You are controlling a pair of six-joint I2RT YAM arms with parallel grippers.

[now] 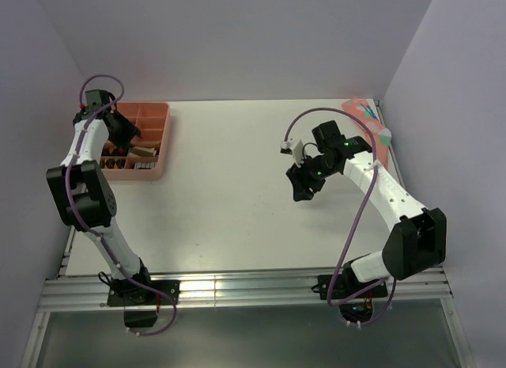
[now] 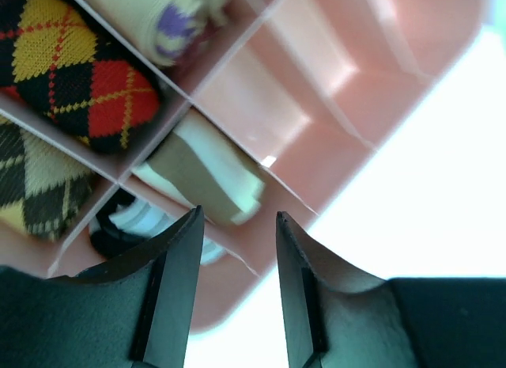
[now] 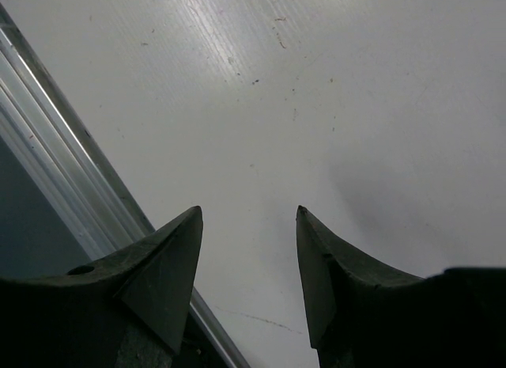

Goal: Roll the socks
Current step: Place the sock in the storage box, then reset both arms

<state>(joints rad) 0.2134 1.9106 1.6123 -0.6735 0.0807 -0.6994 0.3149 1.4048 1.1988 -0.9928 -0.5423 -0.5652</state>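
Observation:
A rolled brown-and-tan sock point(image 2: 207, 175) lies in a compartment of the pink tray point(image 2: 332, 107). A rolled white sock with black stripes point(image 2: 126, 222) lies in the compartment beside it, partly hidden by my left finger. My left gripper point(image 2: 237, 219) hovers open and empty well above the middle of the tray. In the top view it point(image 1: 133, 136) is over the tray point(image 1: 162, 138) at the back left. My right gripper point(image 1: 301, 194) is open and empty above bare table right of centre; it also shows in the right wrist view point(image 3: 247, 214).
Other tray compartments hold a red-yellow-black argyle roll point(image 2: 79, 75), a brown argyle roll point(image 2: 35, 182) and a cream roll with purple point(image 2: 162, 20). A pink dotted sock point(image 1: 366, 117) lies flat at the back right corner. The table's metal edge rail point(image 3: 63, 186) runs beside my right gripper.

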